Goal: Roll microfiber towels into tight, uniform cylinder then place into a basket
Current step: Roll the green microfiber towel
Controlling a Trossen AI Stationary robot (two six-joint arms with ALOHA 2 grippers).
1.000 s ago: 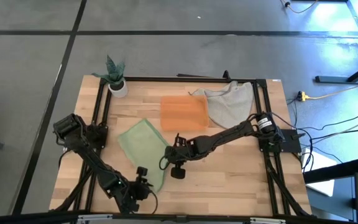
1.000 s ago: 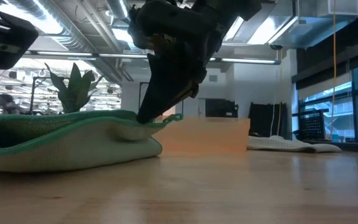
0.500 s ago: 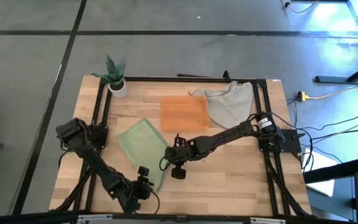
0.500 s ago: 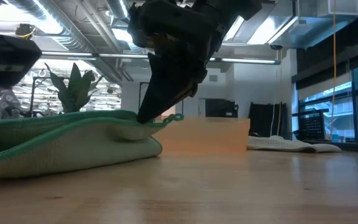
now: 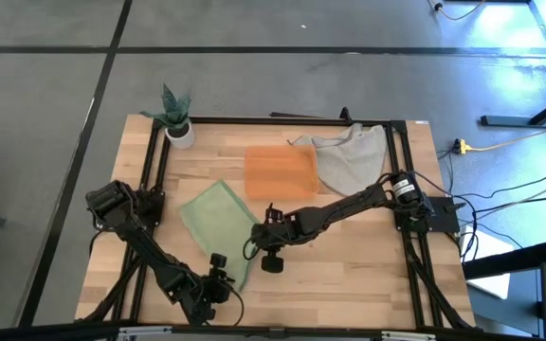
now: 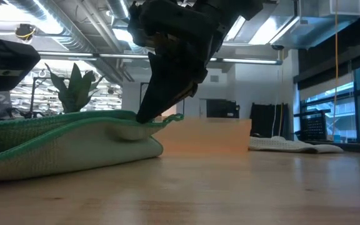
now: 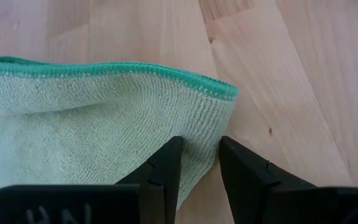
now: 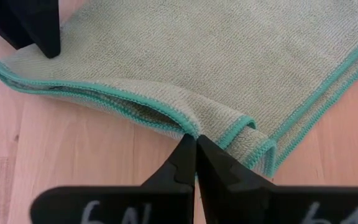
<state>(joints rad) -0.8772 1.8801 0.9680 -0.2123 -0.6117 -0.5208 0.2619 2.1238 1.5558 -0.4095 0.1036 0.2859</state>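
Wooden table (image 5: pixel 349 256) carries the orange basket (image 5: pixel 280 170) at twelve o'clock, nothing visible inside; the green towel (image 5: pixel 218 223) lies beside it toward seven. Right gripper (image 8: pixel 196 147) pinches the towel's edge; left gripper (image 7: pixel 199 163) straddles its corner, fingers parted.

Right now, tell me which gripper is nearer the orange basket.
Right. The right gripper pinches the green towel's edge just in front of the basket; the left gripper sits farther, at the towel's near corner.

Low view: the green towel (image 6: pixel 61 140) runs off the left edge and hides the basket's left end; the right arm's upper part is cut off above. High view: the left gripper (image 5: pixel 218 275) covers the towel's near corner.
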